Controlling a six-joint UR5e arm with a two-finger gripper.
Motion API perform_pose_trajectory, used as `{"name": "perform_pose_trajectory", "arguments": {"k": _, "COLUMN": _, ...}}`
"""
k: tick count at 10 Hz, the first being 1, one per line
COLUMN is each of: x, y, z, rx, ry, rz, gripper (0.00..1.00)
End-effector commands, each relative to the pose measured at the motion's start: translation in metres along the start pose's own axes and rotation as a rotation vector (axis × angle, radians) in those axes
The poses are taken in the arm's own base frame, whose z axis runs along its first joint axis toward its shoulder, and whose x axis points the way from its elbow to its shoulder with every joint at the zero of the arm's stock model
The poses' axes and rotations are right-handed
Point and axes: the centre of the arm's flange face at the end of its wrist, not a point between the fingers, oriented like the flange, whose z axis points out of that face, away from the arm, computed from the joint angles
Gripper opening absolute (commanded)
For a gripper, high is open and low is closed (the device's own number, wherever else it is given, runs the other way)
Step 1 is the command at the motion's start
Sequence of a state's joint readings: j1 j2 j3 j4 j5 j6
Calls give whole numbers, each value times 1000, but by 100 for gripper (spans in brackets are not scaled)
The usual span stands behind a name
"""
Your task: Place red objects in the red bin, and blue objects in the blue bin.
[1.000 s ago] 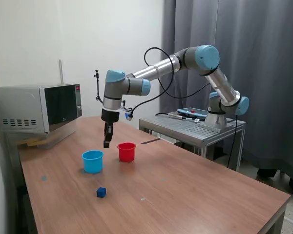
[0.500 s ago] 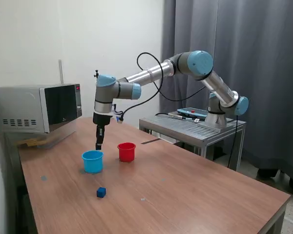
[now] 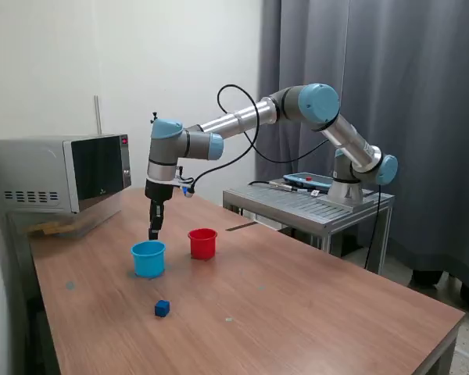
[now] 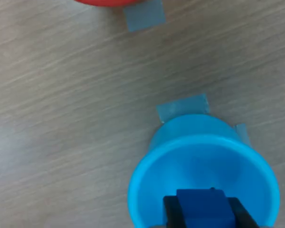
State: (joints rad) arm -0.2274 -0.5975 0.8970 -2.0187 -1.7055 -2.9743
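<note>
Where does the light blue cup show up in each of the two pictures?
Exterior view: the blue cup stands on the table at the exterior view's left of the red cup, just below the end effector.
Wrist view: the blue cup is seen from above, with a blue cube held over it.
Shared landmark: the red cup.

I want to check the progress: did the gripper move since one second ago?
Yes. The gripper shifted toward the exterior view's left, away from the red bin, and now hangs above the blue bin, holding a blue cube.
</note>
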Motion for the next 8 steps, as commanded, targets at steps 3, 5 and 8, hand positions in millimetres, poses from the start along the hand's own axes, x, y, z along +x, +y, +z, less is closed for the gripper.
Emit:
{"name": "perform_pose_trajectory", "arguments": {"k": 3, "x": 2, "y": -3, "z": 3, "rx": 8, "ry": 8, "rz": -46, "gripper": 0}}
{"name": "perform_pose_trajectory", "arguments": {"k": 5, "x": 4, "y": -3, "z": 3, "rx": 7, "ry": 10, "rz": -49, "gripper": 0}}
{"name": "perform_pose_trajectory", "arguments": {"k": 8, "x": 9, "y": -4, "z": 1, "rx": -1, "ry": 27, "rz": -95, "gripper": 0}}
